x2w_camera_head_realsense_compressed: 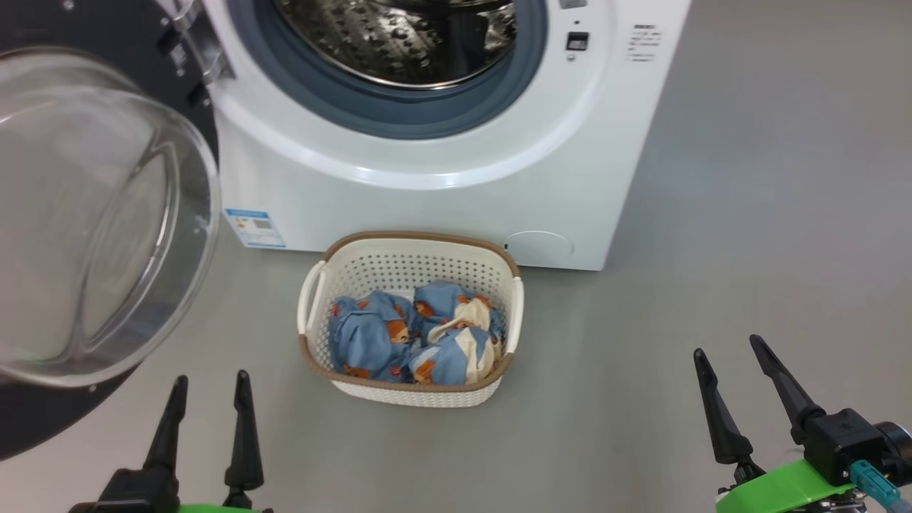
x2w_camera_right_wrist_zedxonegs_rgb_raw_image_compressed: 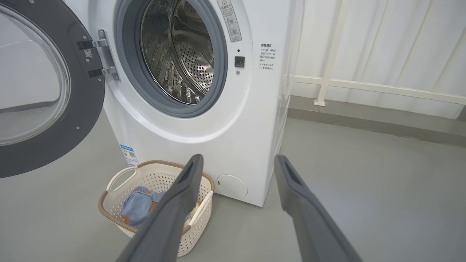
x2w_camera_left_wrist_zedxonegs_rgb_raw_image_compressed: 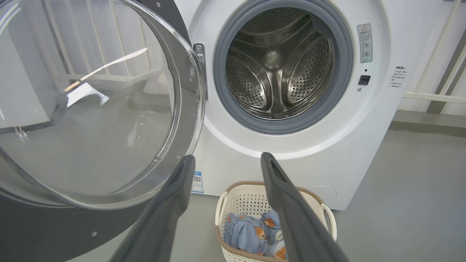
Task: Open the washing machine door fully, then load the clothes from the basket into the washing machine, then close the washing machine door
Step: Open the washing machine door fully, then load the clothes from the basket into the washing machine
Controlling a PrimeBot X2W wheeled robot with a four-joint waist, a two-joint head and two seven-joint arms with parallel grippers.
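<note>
The clothes [x2w_camera_head_realsense_compressed: 410, 335] lie bunched in the basket [x2w_camera_head_realsense_compressed: 420, 236], on the floor [x2w_camera_head_realsense_compressed: 712, 214] just before the washing machine [x2w_camera_head_realsense_compressed: 442, 199]. They look soft, light and floppy (apt to trail), so a raised fold atop the heap seems the best hold. The left claw [x2w_camera_head_realsense_compressed: 212, 375] and right claw [x2w_camera_head_realsense_compressed: 726, 343] hover spread, empty.

The drum mouth [x2w_camera_head_realsense_compressed: 399, 35] at the top centre of the head view stands wide and clear. The door [x2w_camera_head_realsense_compressed: 92, 214] takes up the left of the frame, its glass bowl bulging out just above my left end effector [x2w_camera_head_realsense_compressed: 212, 375], so that side is tight. The basket [x2w_camera_head_realsense_compressed: 420, 239] sits mid-frame on the floor [x2w_camera_head_realsense_compressed: 712, 249], just in front of the washing machine [x2w_camera_head_realsense_compressed: 442, 206], its top uncovered and the clothes [x2w_camera_head_realsense_compressed: 413, 335] reachable from above. My right end effector [x2w_camera_head_realsense_compressed: 727, 343], lower right, has bare floor around it.
</note>
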